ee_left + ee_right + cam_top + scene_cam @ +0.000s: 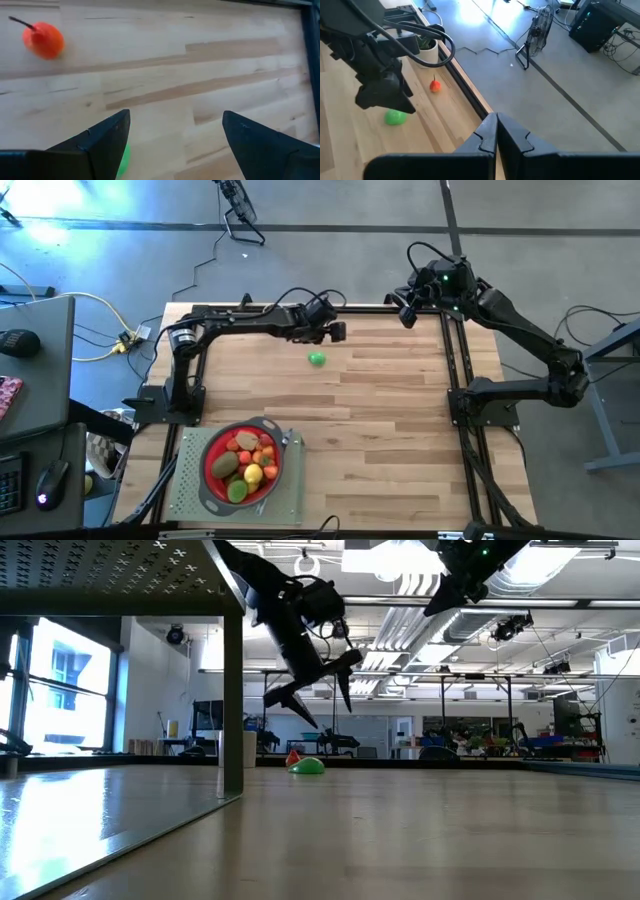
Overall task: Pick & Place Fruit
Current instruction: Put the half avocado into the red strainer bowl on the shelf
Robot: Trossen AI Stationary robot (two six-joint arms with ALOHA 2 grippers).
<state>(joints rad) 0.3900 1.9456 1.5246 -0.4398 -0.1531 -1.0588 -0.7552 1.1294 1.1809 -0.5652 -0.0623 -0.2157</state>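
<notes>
A green fruit [317, 359] lies on the wooden table near its far edge. A red-orange fruit with a dark stem [435, 86] lies beyond it, closer to the far rail. My left gripper [337, 332] hangs open above the table, slanting down, just over the green fruit [123, 157], which peeks out beside one finger. In the low view both fruits [307, 766] rest on the table below the raised fingers. Several more fruits fill the red strainer [203, 467] at the near left. My right gripper [496, 120] is shut and held high over the table's far edge, right of centre.
The strainer stands on a grey-green perforated board [292, 492] at the near left. Black frame rails [452, 360] run along the table's far and right edges. Cables [427, 52] loop by the far rail. Bare wood [390, 430] covers the middle and right.
</notes>
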